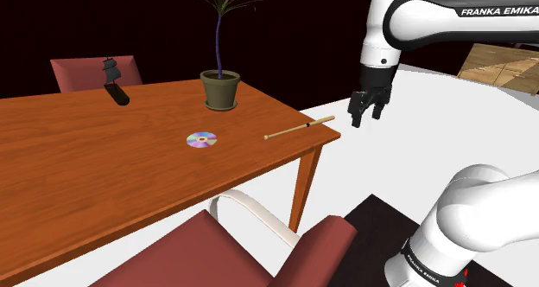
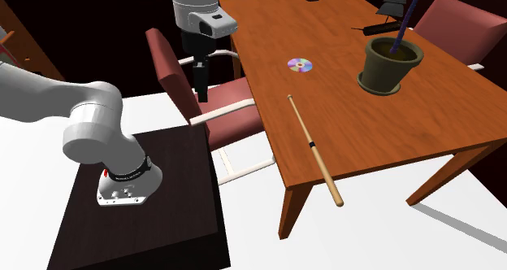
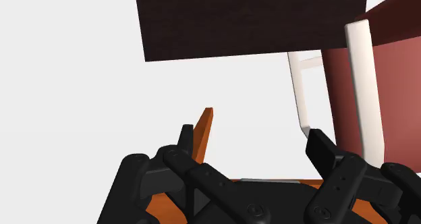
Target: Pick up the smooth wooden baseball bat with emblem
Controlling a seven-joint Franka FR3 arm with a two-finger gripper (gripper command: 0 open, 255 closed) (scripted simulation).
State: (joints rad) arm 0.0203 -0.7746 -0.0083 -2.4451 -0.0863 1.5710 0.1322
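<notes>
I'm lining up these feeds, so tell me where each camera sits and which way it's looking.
Shoulder view: beside the stand, looking across the table toward the bat; arm and open gripper show at its right.
Second exterior view: high up, looking down on stand, chair and table; the arm shows.
Wrist view: on the hand, facing floor, chair and stand; two fingers show.
Both exterior views share bat, disc and potted plant.

A brown table (image 1: 86, 156) stands between two red chairs (image 1: 259, 251)
</notes>
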